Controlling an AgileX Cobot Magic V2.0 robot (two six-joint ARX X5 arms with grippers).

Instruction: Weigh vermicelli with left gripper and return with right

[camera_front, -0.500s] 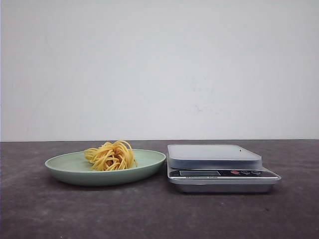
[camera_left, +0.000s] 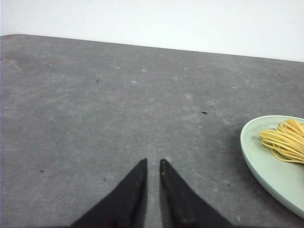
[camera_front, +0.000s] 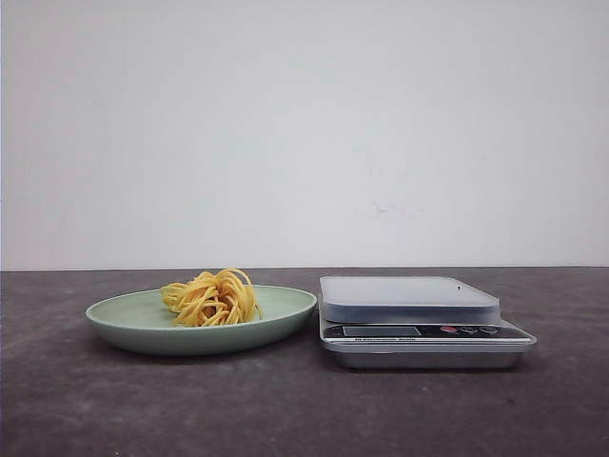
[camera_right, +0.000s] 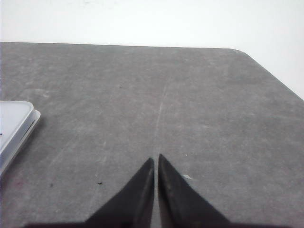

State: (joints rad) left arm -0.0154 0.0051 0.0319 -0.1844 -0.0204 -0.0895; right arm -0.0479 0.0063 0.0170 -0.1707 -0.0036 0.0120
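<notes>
No legible text anywhere. The scale (camera_front: pixel 423 322) carries a thin line of print under its display on the front panel, too small and blurred to read; display digits cannot be made out.

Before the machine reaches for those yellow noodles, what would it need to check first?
1. Nest of thin yellow-orange vermicelli sits on the pale green round plate: ok.
2. Silver digital kitchen scale has a bare weighing platform: ok.
3. Scale display reads zero: cannot tell, too small.
4. Left end effector open enough to grasp: not ok, fingers nearly together, holding nothing.
5. Right end effector out of the way: ok, over bare grey tabletop beside the scale, closed.
6. Path from plate to scale unobstructed: ok, they stand side by side.
</notes>
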